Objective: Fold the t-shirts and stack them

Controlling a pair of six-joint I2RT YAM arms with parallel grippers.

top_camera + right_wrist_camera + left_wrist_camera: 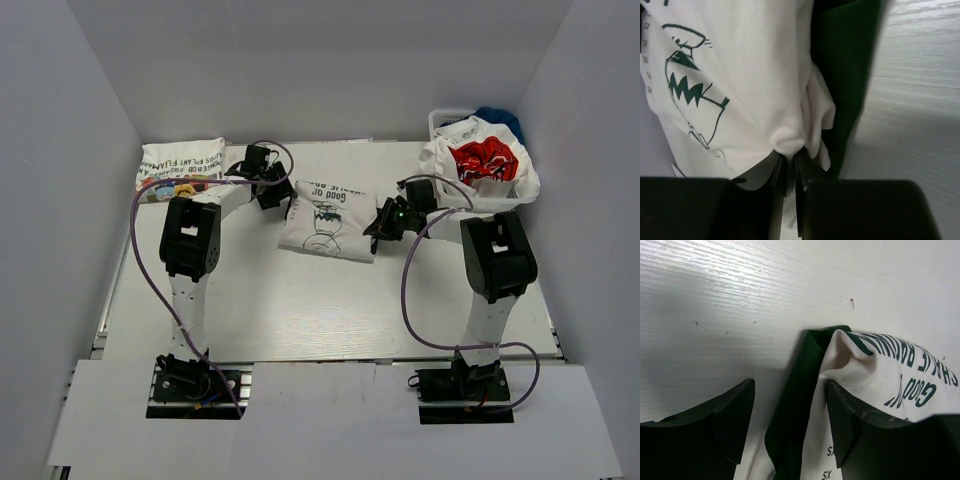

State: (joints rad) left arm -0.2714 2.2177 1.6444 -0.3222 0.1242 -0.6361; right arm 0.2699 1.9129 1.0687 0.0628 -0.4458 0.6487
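Folding the green-trimmed t-shirt [328,222]: right hand [788,167] clamps its right edge; left hand [790,410], apart, should close next.

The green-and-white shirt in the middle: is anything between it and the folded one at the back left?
Only the robot's own left gripper, open at the left edge of the green-and-white shirt, sits between it and the folded shirt. Nothing else visible lies on the table there. The right gripper pinches its other edge.
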